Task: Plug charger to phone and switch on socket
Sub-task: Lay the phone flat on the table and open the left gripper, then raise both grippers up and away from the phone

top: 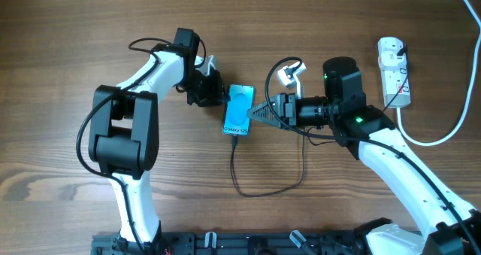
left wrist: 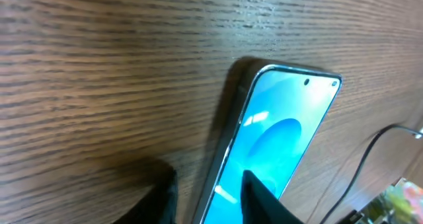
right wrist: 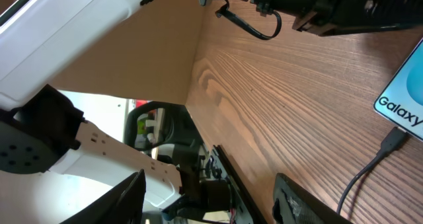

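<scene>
The phone lies flat mid-table, its light blue screen up. The charger, a thin black cable, loops across the wood, and its plug meets the phone's bottom edge. My left gripper sits at the phone's upper left edge. In the left wrist view its jaws stand slightly open astride that edge of the phone, one finger over the wood and one over the screen. My right gripper points at the phone's right side, open and empty. The white socket lies at the far right.
A white lead curves from the socket toward the right table edge. Both arms reach in toward the table's middle. The left arm's black links and the phone's "Galaxy" corner show in the right wrist view.
</scene>
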`<move>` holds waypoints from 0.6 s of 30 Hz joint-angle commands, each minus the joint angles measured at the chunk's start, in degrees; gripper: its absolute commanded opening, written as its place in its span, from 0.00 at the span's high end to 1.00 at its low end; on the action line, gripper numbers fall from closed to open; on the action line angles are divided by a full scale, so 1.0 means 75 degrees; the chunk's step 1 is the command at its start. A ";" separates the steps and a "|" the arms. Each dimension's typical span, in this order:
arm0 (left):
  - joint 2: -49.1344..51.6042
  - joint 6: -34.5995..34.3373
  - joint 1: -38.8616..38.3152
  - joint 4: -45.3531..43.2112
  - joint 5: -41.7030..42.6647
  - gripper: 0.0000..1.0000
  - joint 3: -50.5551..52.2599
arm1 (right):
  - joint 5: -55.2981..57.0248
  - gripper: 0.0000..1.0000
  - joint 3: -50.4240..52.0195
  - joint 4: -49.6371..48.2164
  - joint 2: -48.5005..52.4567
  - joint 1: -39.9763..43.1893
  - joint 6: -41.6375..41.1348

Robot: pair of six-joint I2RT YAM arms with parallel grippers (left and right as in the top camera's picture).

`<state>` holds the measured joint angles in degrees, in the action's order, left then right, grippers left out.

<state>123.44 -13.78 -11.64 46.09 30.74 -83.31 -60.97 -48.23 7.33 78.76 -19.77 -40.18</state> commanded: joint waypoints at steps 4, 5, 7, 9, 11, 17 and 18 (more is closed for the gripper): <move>-0.0157 -0.0050 0.0140 0.0734 -0.1160 0.91 -0.0105 | 0.0647 0.35 -0.0102 0.0600 -0.0029 -0.0003 0.0775; -0.0393 -0.0050 0.0143 0.0842 -0.1174 0.92 -0.0181 | 0.0839 0.38 -0.0105 0.0769 -0.0029 -0.0003 0.0799; -0.1122 -0.0055 0.0149 0.1003 -0.1201 0.93 -0.0297 | 0.0965 0.46 -0.0105 0.0988 -0.0032 -0.0003 0.0944; -0.2739 -0.0289 0.0149 0.1037 -0.1343 0.93 -0.0309 | 0.1317 0.59 -0.0119 0.1466 -0.0090 -0.0003 0.1023; -0.3806 -0.0286 0.0146 0.1032 -0.1343 0.91 -0.0309 | 0.1883 0.59 -0.0178 0.2031 -0.0268 -0.0003 0.1256; -0.7055 -0.0283 0.0149 0.1055 -0.2060 0.67 -0.0309 | 0.4884 0.67 -0.1859 0.5015 -0.1195 -0.0003 0.2057; -0.7309 -0.0283 0.0146 0.1093 -0.2119 0.64 -0.0309 | 0.5310 0.67 -0.2253 0.5412 -0.1250 0.0000 0.2162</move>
<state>74.06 -15.88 -10.76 53.78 19.09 -86.15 -35.90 -55.70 42.61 72.99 -19.84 -28.47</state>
